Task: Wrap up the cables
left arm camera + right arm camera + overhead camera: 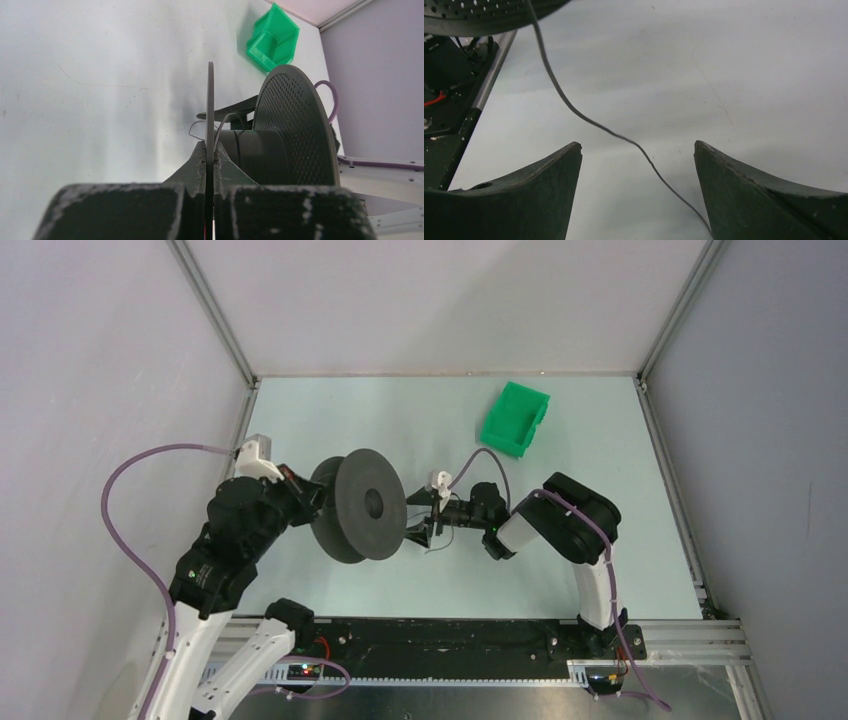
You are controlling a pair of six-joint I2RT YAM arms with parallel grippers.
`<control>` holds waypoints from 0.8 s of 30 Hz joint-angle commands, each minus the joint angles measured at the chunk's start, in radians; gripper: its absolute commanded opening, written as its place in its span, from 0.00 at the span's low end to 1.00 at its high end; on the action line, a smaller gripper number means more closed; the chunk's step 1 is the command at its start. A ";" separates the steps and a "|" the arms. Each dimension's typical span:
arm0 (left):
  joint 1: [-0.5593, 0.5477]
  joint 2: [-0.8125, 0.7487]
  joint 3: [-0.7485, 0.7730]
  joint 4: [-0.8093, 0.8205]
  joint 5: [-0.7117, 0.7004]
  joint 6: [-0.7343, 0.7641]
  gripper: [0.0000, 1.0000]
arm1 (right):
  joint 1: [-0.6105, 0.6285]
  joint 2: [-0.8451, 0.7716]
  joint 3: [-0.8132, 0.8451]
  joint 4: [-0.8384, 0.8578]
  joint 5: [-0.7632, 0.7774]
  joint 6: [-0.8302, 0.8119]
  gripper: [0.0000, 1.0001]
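**Pale desk** (pixel 400 420), seen from above; both arms work left of its centre.

**Left arm** (pixel 235 525): I have the left jaws pressed together on the rim of one flange of the reel (pixel 358 505). They hold it on edge with its axis level. The hub groove is thus open around the rim, so wire can be laid in between the flanges.

**Right arm** (pixel 560 525): the right jaws stand spread wide just beside the reel's outer flange, low over the desk, pinching nothing. I judge them placed there to take hold of the wire.

**Green bin** (pixel 515 420): well apart, near the far edge; it plays no part in this step.

**Cable** (pixel 574 107): a thread-thin dark wire that comes off the reel, drops in a slack curve and runs between the spread right jaws. Its free tail appears to lie on the desk below them. I make out little wire on the hub, so I judge the winding to be at an early stage.
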 commanded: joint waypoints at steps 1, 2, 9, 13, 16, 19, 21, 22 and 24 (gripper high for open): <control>0.006 -0.025 0.085 0.077 0.029 -0.068 0.00 | 0.035 0.025 0.052 0.122 -0.004 0.006 0.86; 0.006 -0.026 0.089 0.077 0.030 -0.069 0.00 | 0.042 0.030 0.056 0.123 -0.010 0.005 0.85; 0.006 -0.020 0.123 0.080 0.059 -0.098 0.00 | 0.085 0.103 0.111 0.136 -0.072 0.097 0.71; 0.006 -0.027 0.135 0.079 0.039 -0.126 0.00 | 0.109 0.138 0.117 0.163 -0.070 0.148 0.48; 0.005 -0.035 0.141 0.106 0.032 -0.146 0.00 | 0.127 0.153 0.115 0.163 -0.077 0.174 0.25; 0.005 -0.039 0.145 0.136 0.025 -0.175 0.00 | 0.161 0.161 0.099 0.164 -0.052 0.170 0.17; 0.006 -0.043 0.148 0.141 0.017 -0.184 0.00 | 0.176 0.165 0.090 0.164 -0.041 0.165 0.12; 0.005 -0.046 0.148 0.142 0.014 -0.185 0.00 | 0.185 0.165 0.084 0.164 -0.032 0.164 0.10; 0.005 -0.051 0.147 0.141 0.004 -0.188 0.00 | 0.195 0.161 0.076 0.168 -0.021 0.162 0.09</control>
